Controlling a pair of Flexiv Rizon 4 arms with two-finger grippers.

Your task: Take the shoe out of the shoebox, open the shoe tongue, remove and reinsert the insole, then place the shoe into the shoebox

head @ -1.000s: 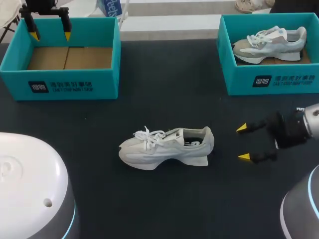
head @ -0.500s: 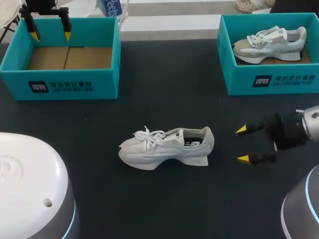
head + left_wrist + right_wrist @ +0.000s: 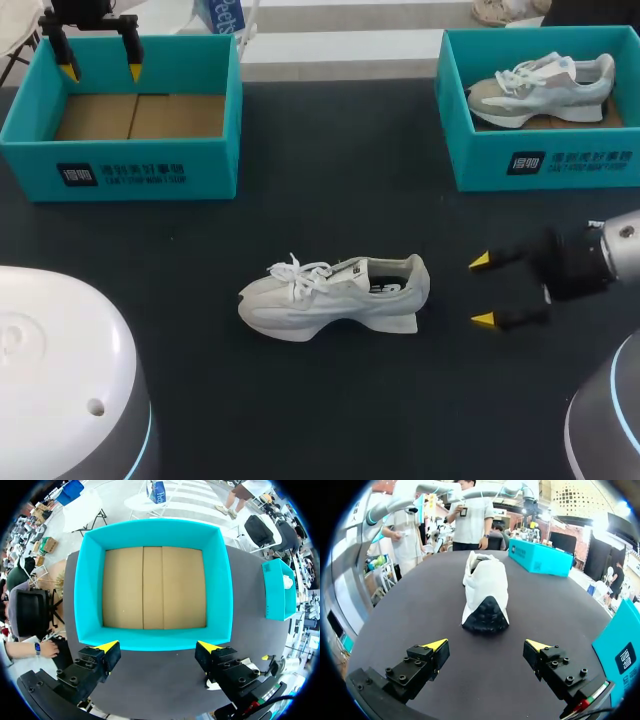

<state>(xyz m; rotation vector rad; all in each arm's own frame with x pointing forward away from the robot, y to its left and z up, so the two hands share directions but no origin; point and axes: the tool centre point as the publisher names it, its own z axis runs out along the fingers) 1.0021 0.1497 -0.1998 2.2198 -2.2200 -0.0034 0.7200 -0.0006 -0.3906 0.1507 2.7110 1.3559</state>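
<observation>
The white shoe point(image 3: 335, 295) sits near the middle of the dark desk point(image 3: 340, 180), toe toward 9 o'clock and heel toward 3 o'clock, with open desk surface showing on every side of it. At 3 o'clock from its heel, the right end effector point(image 3: 483, 290) hangs low with its fingers spread wide, holding nothing. A strip of bare desk separates the yellow tips from the heel. In the right wrist view the shoe point(image 3: 485, 592) lies straight ahead of the right end effector point(image 3: 487, 645), its dark heel sole facing the fingers.

At 10 o'clock stands the left shoebox point(image 3: 120, 115), with its brown cardboard floor showing. The left end effector point(image 3: 100, 72) is high above its near side, fingers also wide apart; in the left wrist view point(image 3: 157, 647) the tips line up with one teal wall. At 2 o'clock the right shoebox point(image 3: 540, 160) holds a second shoe point(image 3: 545, 88) and is well apart from the shoe at the middle.
</observation>
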